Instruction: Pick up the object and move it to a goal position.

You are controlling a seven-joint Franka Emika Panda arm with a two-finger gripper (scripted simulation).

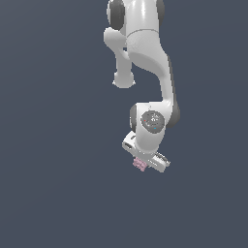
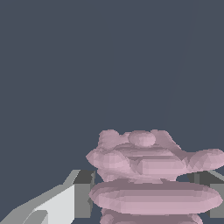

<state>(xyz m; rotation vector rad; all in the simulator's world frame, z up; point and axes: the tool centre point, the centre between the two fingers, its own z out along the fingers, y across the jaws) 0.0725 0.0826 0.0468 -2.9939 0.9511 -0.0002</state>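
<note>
So the white Panda arm (image 1: 145,53) comes down from the top of the exterior view, folds at the wrist, and its tool (image 1: 142,163) ends up low and a bit to the exterior view's right of center. The whole backdrop is flat dark slate blue; no edge or surface line shows in the exterior view, so there's no telling whether the arm is over a tabletop or hanging in open space.

The object (image 1: 140,164) is a small pale pink lumpy blob, peeking out right under the tool's white body, touching it. Way smaller than the wrist block above it.

The wrist view makes it clearer: the object (image 2: 151,175) fills the lower middle, stacked in ribbed, rounded layers with darker pink creases, and a finger (image 2: 83,194) with a dark grey pad sits tight against one side while the other pad presses in from the opposite side. So the tool is clamped on the object, pads on both flanks.
</note>
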